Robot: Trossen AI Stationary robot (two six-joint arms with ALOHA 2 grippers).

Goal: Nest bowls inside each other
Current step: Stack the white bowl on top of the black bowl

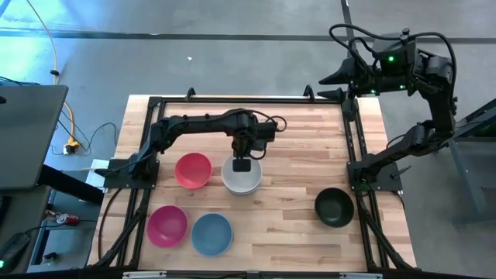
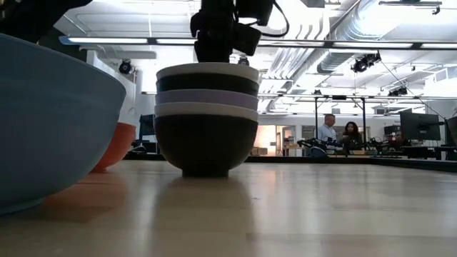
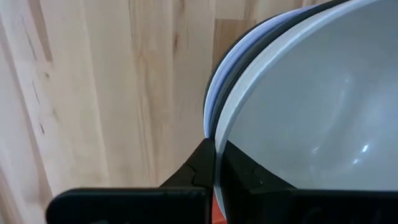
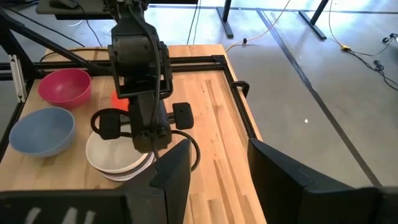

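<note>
I see a pale wooden worktop (image 1: pixel 294 155) in an open workshop. The left gripper (image 3: pixel 214 158) has its fingers pinching the white bowl's (image 1: pixel 241 177) rim mid-worktop; the low view shows the stack (image 2: pixel 207 118) layered. The right gripper (image 4: pixel 214 165) is spread, off-worktop.

The table (image 1: pixel 294 155) is a pale butcher-block wood top with a black metal frame (image 1: pixel 353 132) along its edges. Near its middle stands a stack of bowls (image 1: pixel 242 177), white on top; in the low view the stack (image 2: pixel 207 118) shows a black bowl at the bottom with white, lavender, black and white rims above it. Just beside the stack on the left sits a red bowl (image 1: pixel 193 170). Nearer the front edge than the stack, and to its left, lie a pink bowl (image 1: pixel 167 225) and a blue bowl (image 1: pixel 211 234), side by side. Well to the stack's right stands a single black bowl (image 1: pixel 334 207).
</note>
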